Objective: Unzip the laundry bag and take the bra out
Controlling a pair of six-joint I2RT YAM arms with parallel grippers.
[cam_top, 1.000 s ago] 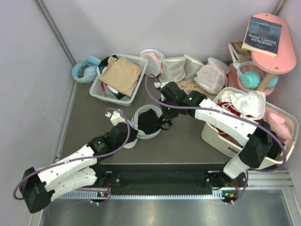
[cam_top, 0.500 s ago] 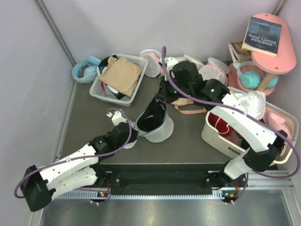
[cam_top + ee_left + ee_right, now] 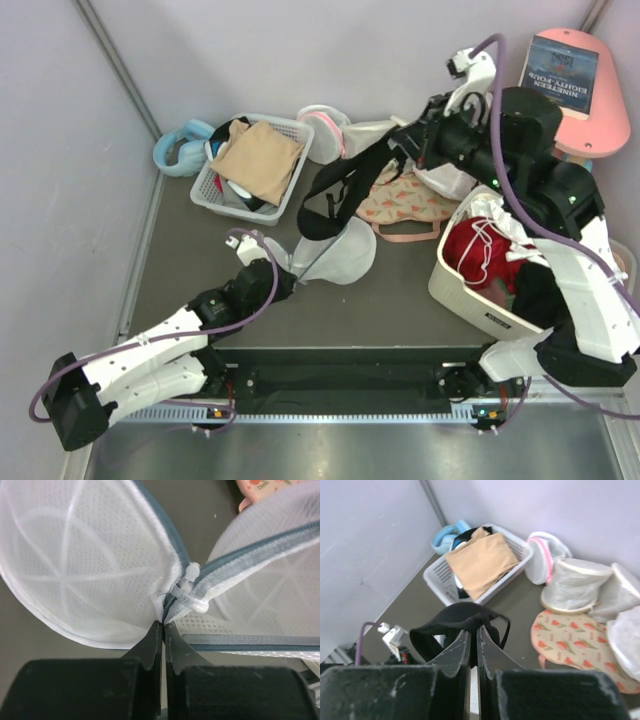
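The laundry bag (image 3: 340,262) lies unzipped in the middle of the table, its two white mesh halves spread apart (image 3: 95,575). My left gripper (image 3: 283,272) is shut on the bag's rim beside the zipper pull (image 3: 191,572). My right gripper (image 3: 405,150) is raised high at the back and shut on the black bra (image 3: 335,195). The bra hangs stretched down and left from it, its lower end just above the bag's top edge. In the right wrist view the bra (image 3: 455,622) drapes over the closed fingertips (image 3: 465,640), with its thin strap looping to the right.
A white slatted basket (image 3: 225,195) with tan cloth stands at the back left, with blue headphones (image 3: 182,148) beside it. Mesh bags with pink trim (image 3: 325,128) and a tulip-print cloth (image 3: 410,205) lie behind. A white bin (image 3: 470,300) with a red garment stands on the right.
My right gripper rose up and toward the back right, drawing the bra out of the bag. The bag was already open and stayed about where it was. My left gripper kept its hold.
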